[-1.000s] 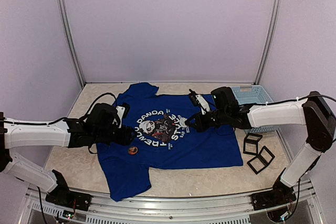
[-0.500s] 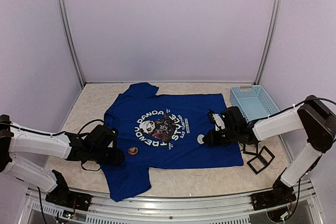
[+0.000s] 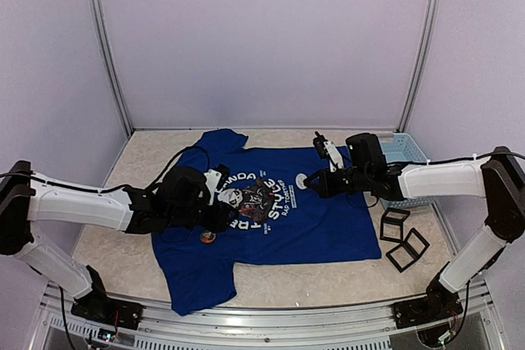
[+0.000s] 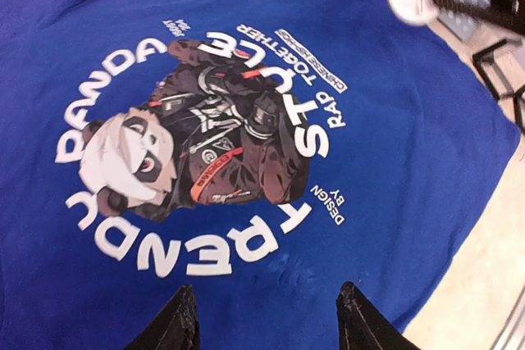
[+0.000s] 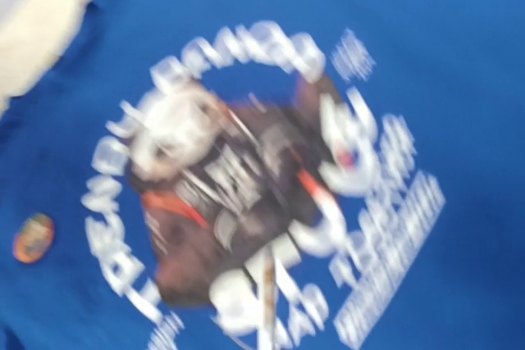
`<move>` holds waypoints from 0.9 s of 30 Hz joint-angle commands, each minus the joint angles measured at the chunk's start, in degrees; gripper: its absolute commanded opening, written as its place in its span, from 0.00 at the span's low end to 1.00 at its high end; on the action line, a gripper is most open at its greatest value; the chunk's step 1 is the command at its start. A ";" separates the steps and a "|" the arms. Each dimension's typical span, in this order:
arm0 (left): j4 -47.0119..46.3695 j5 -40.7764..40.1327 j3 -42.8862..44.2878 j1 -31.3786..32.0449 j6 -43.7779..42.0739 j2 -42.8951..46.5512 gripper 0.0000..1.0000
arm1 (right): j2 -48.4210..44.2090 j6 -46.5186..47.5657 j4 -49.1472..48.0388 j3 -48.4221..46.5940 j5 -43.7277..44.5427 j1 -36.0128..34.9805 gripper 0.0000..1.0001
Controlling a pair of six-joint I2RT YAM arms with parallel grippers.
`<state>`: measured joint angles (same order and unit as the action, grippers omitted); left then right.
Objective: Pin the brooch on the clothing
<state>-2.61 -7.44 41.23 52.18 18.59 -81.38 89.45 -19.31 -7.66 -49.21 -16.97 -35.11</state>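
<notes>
The right claw (image 3: 308, 182), grasping the white brooch (image 3: 301, 179), hovers with the shirt's (image 3: 328, 231) print (image 3: 253, 197) at its 8 o'clock; the left claw (image 4: 264, 317) gapes empty.

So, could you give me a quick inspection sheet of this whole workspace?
Surface: beige stone-patterned table.
Job's things: blue T-shirt lying flat, print up; orange badge on it; white disc at a claw tip.
Clutter: light-blue basket; two black square frames beside the shirt.
Claws: left claw open above the print; right claw seemingly shut on the disc.
Cables: black cable looping over the left arm.
Surroundings: lilac walls, metal posts.
</notes>
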 commanded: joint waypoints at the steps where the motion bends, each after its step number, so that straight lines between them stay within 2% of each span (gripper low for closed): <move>1: -2.90 3.92 2.49 2.09 -11.33 -9.12 0.58 | 3.29 9.69 -4.40 -4.32 -7.23 -1.01 0.00; 5: -2.26 2.83 3.50 2.36 -13.29 -12.52 0.67 | 6.41 13.04 -5.31 -6.47 -9.99 -1.95 0.00; 8: -0.42 0.42 4.03 2.04 -13.10 -14.25 0.70 | 8.31 14.42 -4.37 -7.70 -11.13 -3.01 0.00; 17: -0.80 -4.10 2.27 3.59 -12.72 -19.27 0.62 | 11.36 18.71 -6.16 -9.27 -12.36 -7.09 0.00; 20: -1.11 -3.90 2.29 3.58 -12.61 -20.49 0.48 | 12.13 18.77 -6.70 -9.81 -13.16 -7.55 0.00; 25: -4.29 0.50 0.28 4.45 -13.49 -18.09 0.03 | 14.07 20.46 -8.44 -9.37 -12.87 -8.35 0.00; 27: -5.69 1.17 -0.53 4.28 -13.60 -16.40 0.00 | 14.92 20.54 -9.93 -9.21 -12.36 -8.66 0.00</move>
<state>-7.38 -8.47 43.11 56.18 5.96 -99.74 102.15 -0.36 -14.06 -57.80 -29.26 -42.81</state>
